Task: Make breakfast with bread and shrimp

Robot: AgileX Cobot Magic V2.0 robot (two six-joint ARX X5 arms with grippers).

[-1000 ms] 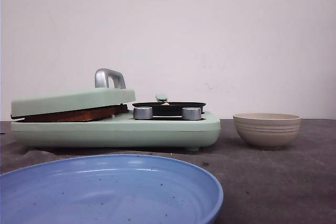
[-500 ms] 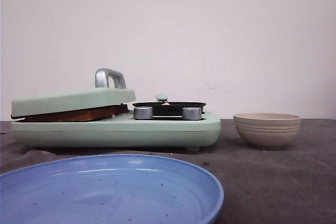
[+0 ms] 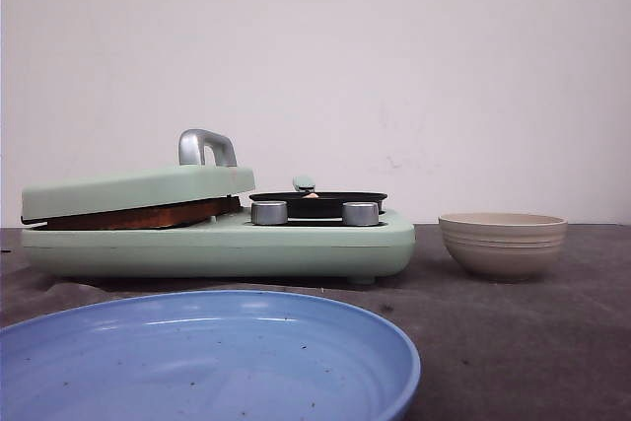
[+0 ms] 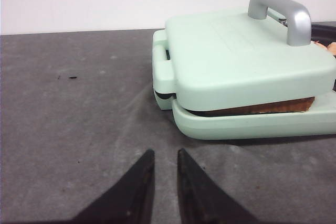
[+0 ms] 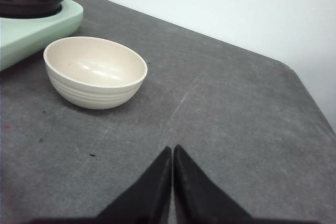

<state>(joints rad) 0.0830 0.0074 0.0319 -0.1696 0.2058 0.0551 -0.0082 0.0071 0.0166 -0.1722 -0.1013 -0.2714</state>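
Both grippers hold nothing: the left gripper has a narrow gap between its fingers, the right gripper is pressed together. Browned bread lies clamped in the green sandwich maker at left centre of the front view, under its lid. A beige bowl sits to its right, a blue plate at lower left.

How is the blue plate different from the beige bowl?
The plate is blue, wide and shallow; the bowl is beige, narrower and deep. The plate's surface carries dark specks, while the bowl's inside looks clean. The bowl has ridged bands around its outside; the plate's rim is plain. The plate lies nearest the front camera, the bowl farther back on the right. Both are round, glossy, upright and hold no food.
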